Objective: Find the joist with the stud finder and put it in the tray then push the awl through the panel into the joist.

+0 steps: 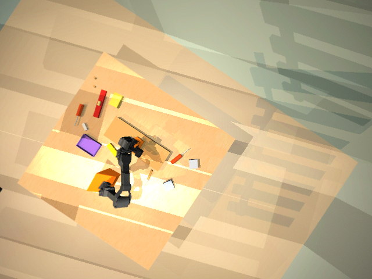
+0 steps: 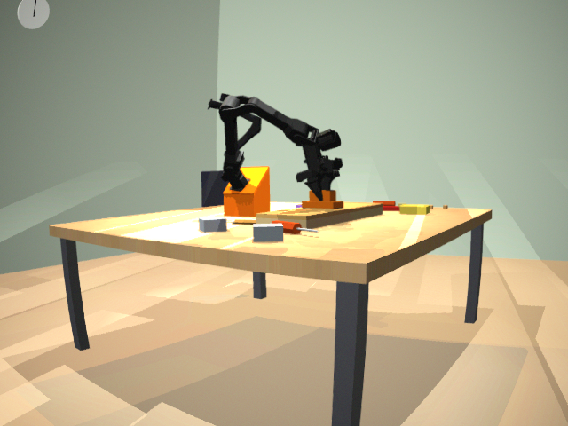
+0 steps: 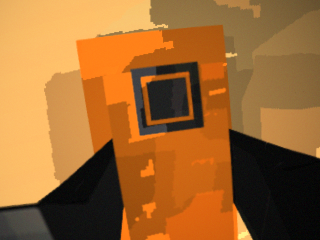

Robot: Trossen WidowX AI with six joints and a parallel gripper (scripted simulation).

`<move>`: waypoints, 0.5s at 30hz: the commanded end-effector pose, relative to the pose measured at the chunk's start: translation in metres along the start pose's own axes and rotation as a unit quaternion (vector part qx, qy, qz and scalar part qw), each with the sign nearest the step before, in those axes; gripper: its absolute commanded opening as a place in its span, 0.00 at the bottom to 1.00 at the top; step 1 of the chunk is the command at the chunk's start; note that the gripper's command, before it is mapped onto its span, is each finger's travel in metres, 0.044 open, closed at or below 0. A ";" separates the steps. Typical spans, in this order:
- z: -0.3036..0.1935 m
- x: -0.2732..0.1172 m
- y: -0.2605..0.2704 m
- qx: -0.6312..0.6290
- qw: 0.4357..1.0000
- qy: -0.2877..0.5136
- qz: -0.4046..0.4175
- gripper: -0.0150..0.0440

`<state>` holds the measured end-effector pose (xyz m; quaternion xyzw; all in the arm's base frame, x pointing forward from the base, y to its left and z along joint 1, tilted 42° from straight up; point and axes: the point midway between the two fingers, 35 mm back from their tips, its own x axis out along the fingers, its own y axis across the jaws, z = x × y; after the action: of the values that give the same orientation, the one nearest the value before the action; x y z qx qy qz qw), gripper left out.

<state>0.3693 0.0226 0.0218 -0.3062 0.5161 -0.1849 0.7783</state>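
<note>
The orange stud finder [image 1: 139, 141] [image 2: 322, 204] [image 3: 172, 175] stands on or just above the wooden floor panel [image 1: 114, 129] [image 2: 344, 215], around the panel's middle. Its square dark window with an orange outline faces the wrist camera. My gripper [image 1: 136, 145] [image 2: 323, 194] [image 3: 164, 139] is shut on the stud finder, one black finger on each side. The purple tray [image 1: 89, 145] lies left of the panel in the top view. A small tool with a wooden handle, which looks like the awl [image 1: 150, 173] [image 2: 244, 222], lies beside the panel's lower right end. The joist is hidden.
A red-handled screwdriver [image 1: 176, 158] [image 2: 287, 226] and two grey blocks [image 1: 193, 164] [image 1: 168, 185] lie near the panel's right end. A yellow bar [image 1: 111, 149] lies between tray and panel. An orange wedge [image 1: 102, 178] [image 2: 261, 194] is by the arm's base. A red level [image 1: 100, 103] and yellow block [image 1: 115, 100] are upper left.
</note>
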 end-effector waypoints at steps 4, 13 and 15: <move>0.000 0.000 0.014 -0.001 1.000 0.000 0.002 0.25; 0.000 0.000 0.028 -0.001 1.000 0.000 0.002 0.25; 0.000 0.000 0.031 -0.001 1.000 0.000 0.002 0.25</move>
<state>0.3683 0.0403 0.0060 -0.3059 0.5160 -0.1847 0.7785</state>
